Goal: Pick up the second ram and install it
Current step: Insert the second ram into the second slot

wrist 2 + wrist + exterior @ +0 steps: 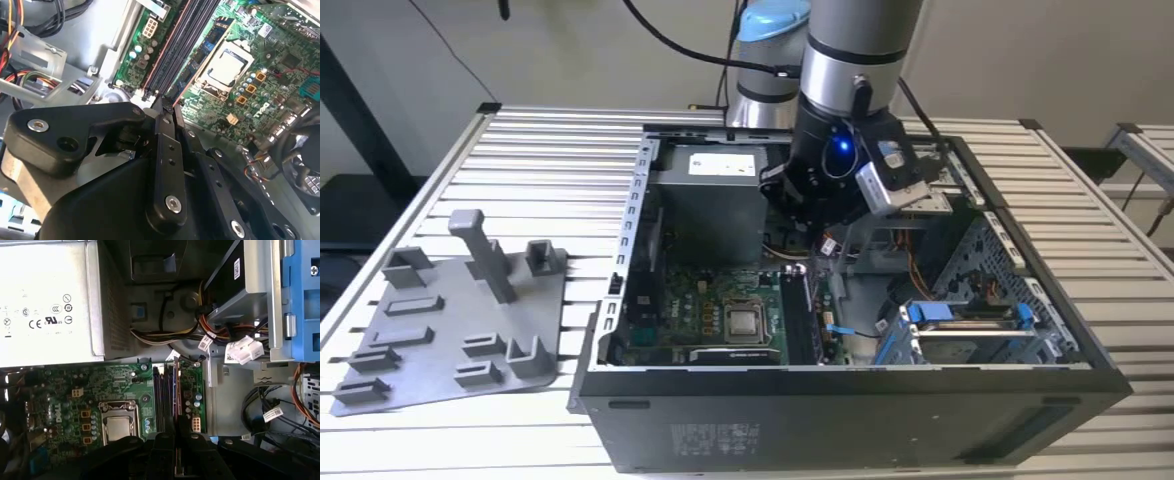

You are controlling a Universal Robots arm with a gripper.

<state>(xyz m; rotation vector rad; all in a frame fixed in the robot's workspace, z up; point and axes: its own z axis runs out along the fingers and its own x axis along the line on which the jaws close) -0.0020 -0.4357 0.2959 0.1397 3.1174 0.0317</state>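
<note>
My gripper (821, 240) is down inside the open computer case (854, 385), over the motherboard's memory slots (801, 315). In both wrist views its black fingers are drawn together on a thin dark strip seen edge-on, the second ram (178, 400) (182, 87). The ram runs in line with the long black slots (162, 390) (175, 45), close beside or above them. I cannot tell whether it touches a slot. The gripper (175, 436) (162, 106) sits at the end of the slots away from the power supply.
A grey power-supply box (707, 200) (50, 300) fills the case's far corner, with cable bundles (165, 335) beside it. The processor (744, 322) (117, 427) lies next to the slots. A blue drive cage (961, 325) stands on the exterior view's right. A grey holder tray (454, 320) lies outside the case.
</note>
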